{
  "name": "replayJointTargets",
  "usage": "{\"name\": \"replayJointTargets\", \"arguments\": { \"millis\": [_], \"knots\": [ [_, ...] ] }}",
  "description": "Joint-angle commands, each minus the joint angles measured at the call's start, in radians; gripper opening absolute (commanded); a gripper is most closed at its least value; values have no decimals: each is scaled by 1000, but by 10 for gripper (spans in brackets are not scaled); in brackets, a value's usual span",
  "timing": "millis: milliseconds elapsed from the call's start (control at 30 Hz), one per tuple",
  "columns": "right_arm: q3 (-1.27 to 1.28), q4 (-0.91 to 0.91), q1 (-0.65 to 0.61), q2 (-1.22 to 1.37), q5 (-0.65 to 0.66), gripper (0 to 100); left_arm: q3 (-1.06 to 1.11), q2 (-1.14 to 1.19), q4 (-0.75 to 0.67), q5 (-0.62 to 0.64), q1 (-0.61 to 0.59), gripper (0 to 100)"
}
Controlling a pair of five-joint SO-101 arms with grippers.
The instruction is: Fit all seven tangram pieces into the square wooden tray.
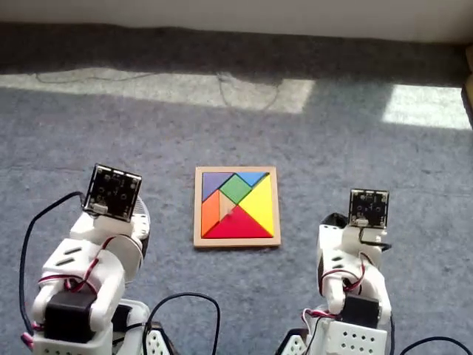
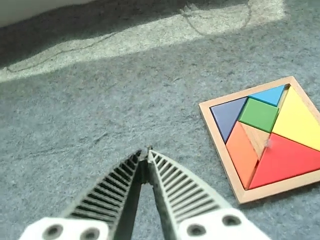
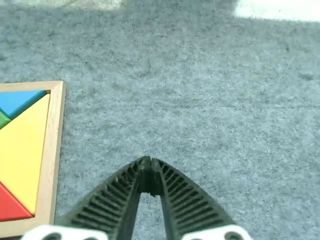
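The grey carpet [image 1: 133,133] bears the square wooden tray [image 1: 236,242], flat between the arms. The red triangle [image 1: 240,225], yellow triangle [image 1: 262,203] and smaller pieces sit flush inside; a wood-coloured patch [image 2: 256,141] may be a gap. Pieces look light, stiff and slick, best pinched across edges. The left gripper [image 2: 148,155] and right gripper [image 3: 148,162] are clenched, empty.

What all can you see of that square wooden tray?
The square wooden tray is pale wood with a raised rim, lying flat on the grey carpet between the left arm and right arm, touching neither. Purple, blue, green, yellow, red and orange pieces fill it around a wood-coloured triangle at its centre.
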Motion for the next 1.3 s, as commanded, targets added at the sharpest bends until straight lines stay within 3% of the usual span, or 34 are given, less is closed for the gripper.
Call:
{"name": "replayJointTargets", "arguments": {
  "millis": [0,400,800,1033,1267],
  "knots": [
    [38,4,-61,-68,-6,9,81,-61,-52,6,-36,11],
    [160,10,-107,-61,-8,9,418,-283,-94,3,-54,11],
    [166,262,-102,-61,-8,9,648,-269,-147,2,-84,7],
    [166,354,-102,-61,-3,9,648,-269,-64,3,-209,8],
    [166,354,-102,-61,-3,9,648,-269,61,5,-220,7]
  ]
}}
